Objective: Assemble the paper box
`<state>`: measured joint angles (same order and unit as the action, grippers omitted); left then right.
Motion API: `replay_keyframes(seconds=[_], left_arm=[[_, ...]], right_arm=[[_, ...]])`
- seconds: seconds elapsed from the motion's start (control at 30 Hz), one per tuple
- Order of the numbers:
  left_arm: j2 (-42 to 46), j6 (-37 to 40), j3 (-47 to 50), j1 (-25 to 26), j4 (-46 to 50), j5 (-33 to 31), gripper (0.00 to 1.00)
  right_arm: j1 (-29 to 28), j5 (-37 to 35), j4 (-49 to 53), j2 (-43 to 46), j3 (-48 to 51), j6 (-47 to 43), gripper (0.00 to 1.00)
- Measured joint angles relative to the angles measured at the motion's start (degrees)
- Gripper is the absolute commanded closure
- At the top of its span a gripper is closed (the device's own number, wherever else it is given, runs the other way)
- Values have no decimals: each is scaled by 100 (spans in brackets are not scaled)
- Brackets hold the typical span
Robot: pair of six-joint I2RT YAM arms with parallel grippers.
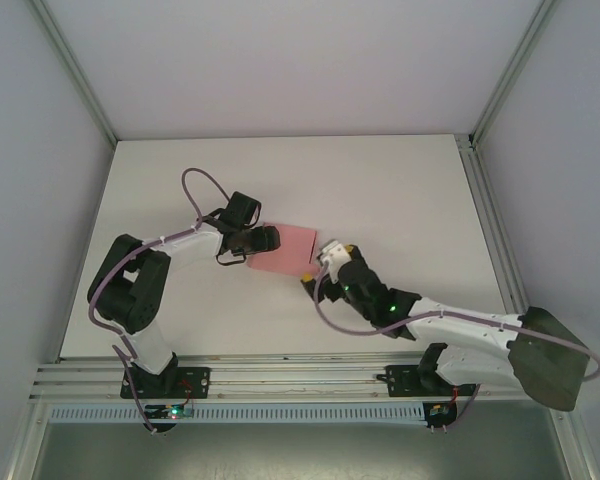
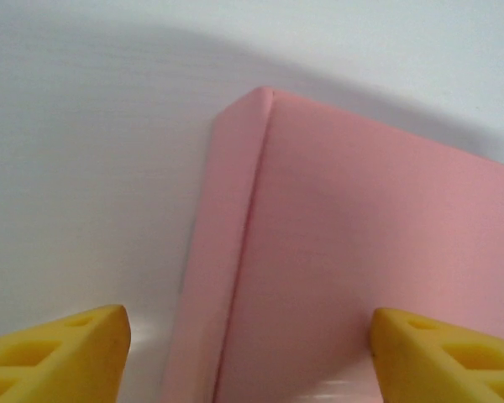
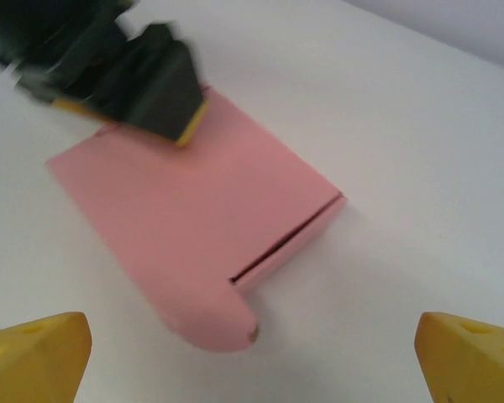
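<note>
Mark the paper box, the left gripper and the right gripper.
paper box (image 3: pixel 193 227), right wrist view, middle of its pink top face.
left gripper (image 2: pixel 250 323), left wrist view, midway between its yellow fingertips.
right gripper (image 3: pixel 252 336), right wrist view, midway between its yellow fingertips.

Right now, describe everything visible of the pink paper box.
The paper box is a slim pink box of thin matte card, lying flat on the white table. One edge shows a narrow folded wall; at the end nearest the open right claw a rounded flap sticks out beside a dark slit, untucked. The open left claw straddles its opposite end; contact is unclear.
</note>
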<state>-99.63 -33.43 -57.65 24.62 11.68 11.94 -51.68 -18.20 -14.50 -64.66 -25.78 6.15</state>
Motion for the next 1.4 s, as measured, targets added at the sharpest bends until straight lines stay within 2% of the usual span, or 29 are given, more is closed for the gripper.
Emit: replay_keyframes(seconds=[0.1,0.2,0.43,0.47,0.53,0.57,0.83,1.03,1.2,1.4], left_arm=[[-33,50,11,0,-190,229,47],[-76,48,22,-9,-315,494,56],[-153,-345,487,-428,-1217,1895,75],[-181,-415,531,-496,-1329,2074,82],[-201,-514,601,-590,-1478,2306,85],[-201,-573,643,-621,-1545,2396,90],[-219,-1091,1080,-925,-2304,3016,99],[-461,-1469,1287,-1010,-3187,3438,100],[-468,-1499,1340,-1014,-3316,3473,100],[-457,-1464,1344,-1014,-3311,3484,100]], right_arm=[[828,575,131,-72,-155,590,2],[1368,999,186,-321,-361,1032,2],[1961,2041,227,-787,-658,1718,2],[2065,2218,221,-831,-664,1838,2],[2269,2540,177,-946,-662,2096,2],[2376,2719,133,-1032,-662,2236,2],[2942,4234,-175,-2096,-752,2983,2],[2981,4977,-267,-2673,-1167,3145,2],[2986,5442,-560,-3141,-1510,3309,2],[3088,5941,-1165,-3589,-1545,3694,21]])
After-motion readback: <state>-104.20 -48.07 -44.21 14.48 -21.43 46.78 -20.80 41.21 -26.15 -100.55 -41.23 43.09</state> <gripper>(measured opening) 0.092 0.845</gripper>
